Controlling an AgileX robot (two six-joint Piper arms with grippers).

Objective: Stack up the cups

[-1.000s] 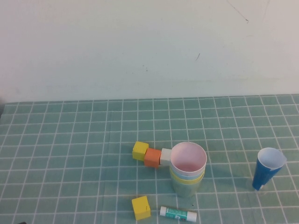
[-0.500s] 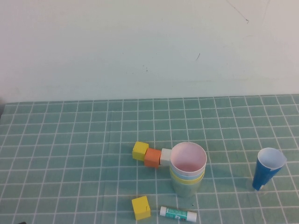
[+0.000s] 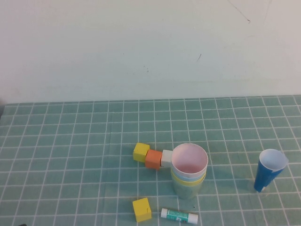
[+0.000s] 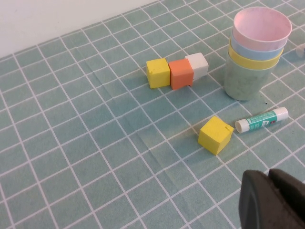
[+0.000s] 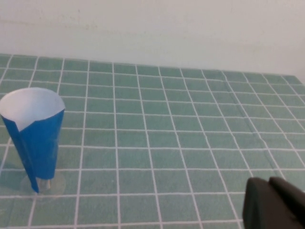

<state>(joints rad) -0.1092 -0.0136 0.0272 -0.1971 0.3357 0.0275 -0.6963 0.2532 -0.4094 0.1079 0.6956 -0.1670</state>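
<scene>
Item: the cups point(image 3: 189, 170), pink nested atop blue, yellow and green, lower centre of the high view beside a row of blocks point(image 3: 153, 156); my left gripper point(image 4: 274, 200) and right gripper point(image 5: 271, 202), both closed, hold nothing.

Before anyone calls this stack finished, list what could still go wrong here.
1. The white cube sits near the stacked cups; nudging the cube row might shift the stack.
2. The glue stick lies close by the stack's base and could roll into it.
3. The left claw and right claw, both shut, are parked well up; careless restarts could sweep the yellow cube.
</scene>
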